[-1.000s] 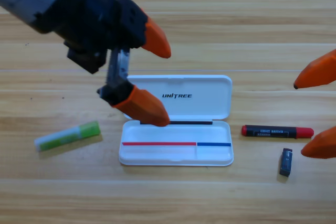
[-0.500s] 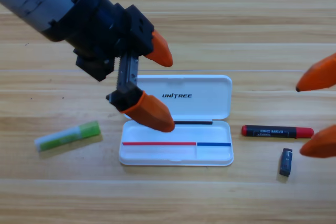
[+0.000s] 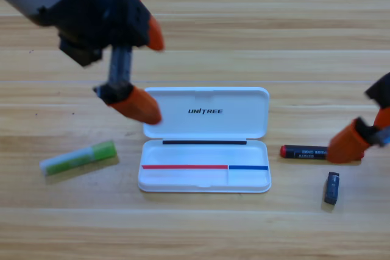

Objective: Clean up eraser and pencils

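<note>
The white case (image 3: 205, 140) lies open at the centre of the wooden tabletop (image 3: 244, 28), lid back, tray towards the near edge. The lime green pencil (image 3: 78, 158) lies well left of the case, slightly tilted, untouched. The black-and-red pencil (image 3: 311, 151) lies just right of the tray; the eraser (image 3: 331, 187) sits near it, towards the near edge (apart from both pencil and case). The left gripper (image 3: 149, 71) hangs above the case's upper left corner with its jaws spread wide and holding nothing. The right gripper (image 3: 359, 141) reaches in from the right edge, one orange jaw covering the black-and-red pencil's right end; its jaws are spread wide.
</note>
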Available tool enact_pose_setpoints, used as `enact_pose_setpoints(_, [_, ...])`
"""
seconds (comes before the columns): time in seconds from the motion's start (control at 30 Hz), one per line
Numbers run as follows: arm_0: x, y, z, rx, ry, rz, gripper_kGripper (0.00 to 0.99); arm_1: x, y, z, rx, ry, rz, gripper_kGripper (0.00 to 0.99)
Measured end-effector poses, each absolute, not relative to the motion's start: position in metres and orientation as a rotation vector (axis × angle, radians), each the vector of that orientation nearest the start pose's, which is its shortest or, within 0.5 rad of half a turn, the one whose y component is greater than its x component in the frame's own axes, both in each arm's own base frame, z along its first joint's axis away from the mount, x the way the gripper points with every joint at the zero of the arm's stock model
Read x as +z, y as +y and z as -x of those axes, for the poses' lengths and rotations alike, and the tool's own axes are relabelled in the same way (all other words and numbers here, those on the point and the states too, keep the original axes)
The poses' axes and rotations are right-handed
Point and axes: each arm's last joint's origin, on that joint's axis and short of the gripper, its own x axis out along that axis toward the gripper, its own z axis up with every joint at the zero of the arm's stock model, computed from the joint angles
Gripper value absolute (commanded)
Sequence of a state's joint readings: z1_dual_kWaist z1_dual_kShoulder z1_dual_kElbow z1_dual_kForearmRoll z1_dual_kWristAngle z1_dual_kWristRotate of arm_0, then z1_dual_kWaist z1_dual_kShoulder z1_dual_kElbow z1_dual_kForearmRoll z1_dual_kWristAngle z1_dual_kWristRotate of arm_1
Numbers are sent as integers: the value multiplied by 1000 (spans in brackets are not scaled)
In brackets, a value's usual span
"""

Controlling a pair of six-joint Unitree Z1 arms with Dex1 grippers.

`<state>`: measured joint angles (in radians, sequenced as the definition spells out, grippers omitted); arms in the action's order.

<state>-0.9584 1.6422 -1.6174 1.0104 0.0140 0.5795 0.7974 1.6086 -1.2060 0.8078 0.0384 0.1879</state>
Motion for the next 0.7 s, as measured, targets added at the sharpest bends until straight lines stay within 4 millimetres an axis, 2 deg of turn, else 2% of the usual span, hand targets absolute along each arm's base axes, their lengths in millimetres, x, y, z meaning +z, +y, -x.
enact_pose_setpoints(0.07, [399,-242,-184,-1095,713,-1035,959,293,207,-201,525,1287,240,990])
enact_pose_setpoints(0.17, [389,-228,-208,-1013,775,-1062,959,275,214,-209,435,1364,186,989])
enact_pose_setpoints(0.33, [352,-205,-255,-873,952,-1097,959,253,219,-219,271,1442,78,980])
enact_pose_setpoints(0.47, [329,-189,-282,-822,1058,-1087,963,242,221,-227,136,1468,-26,957])
enact_pose_setpoints(0.57, [312,-181,-296,-804,1127,-1074,963,231,221,-233,64,1478,-82,951])
enact_pose_setpoints(0.7, [280,-178,-304,-833,1214,-1066,963,216,218,-236,3,1488,-122,950])
